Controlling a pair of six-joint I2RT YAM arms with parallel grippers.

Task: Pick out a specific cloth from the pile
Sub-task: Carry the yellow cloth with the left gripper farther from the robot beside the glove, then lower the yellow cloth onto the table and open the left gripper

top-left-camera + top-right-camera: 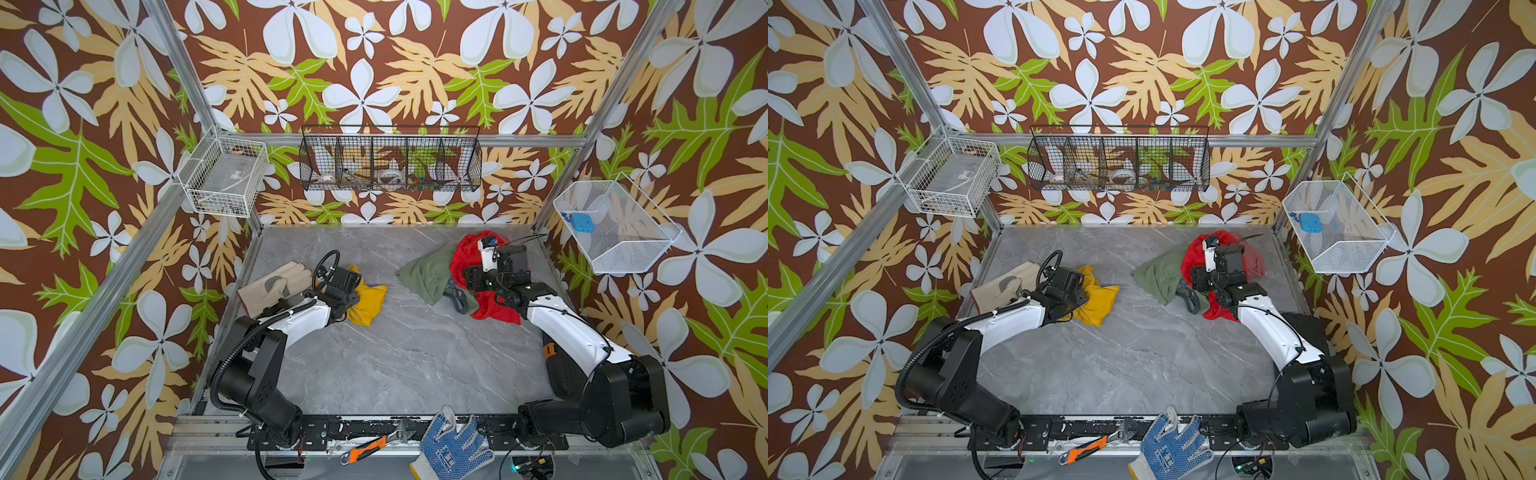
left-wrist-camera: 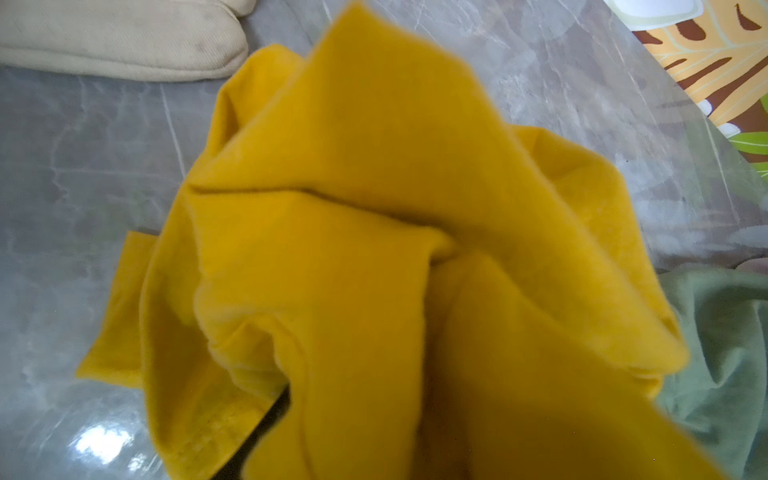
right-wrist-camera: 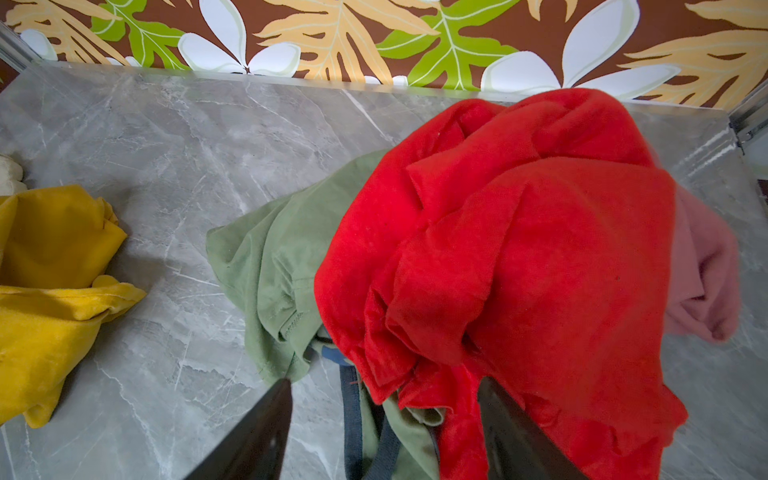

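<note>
The mustard-yellow cloth (image 1: 368, 301) (image 1: 1098, 301) lies crumpled on the grey table, left of centre and apart from the pile. My left gripper (image 1: 349, 297) sits low right over it. In the left wrist view the cloth (image 2: 374, 249) fills the picture and covers the jaws, leaving only a dark sliver of one finger (image 2: 272, 411). The pile at the back right holds a red cloth (image 1: 461, 257) (image 3: 519, 249), an olive-green cloth (image 1: 424, 278) (image 3: 274, 266), a dull pink cloth (image 3: 702, 266) and a grey strap (image 3: 353, 415). My right gripper (image 3: 384, 415) hangs open over the pile's near edge.
A beige work glove (image 1: 270, 286) (image 2: 124, 41) lies just left of the yellow cloth. A blue-dotted glove (image 1: 451, 444) and an orange-handled wrench (image 1: 374, 444) rest on the front rail. Wire baskets (image 1: 226, 176) (image 1: 390, 160) (image 1: 615, 226) hang on the walls.
</note>
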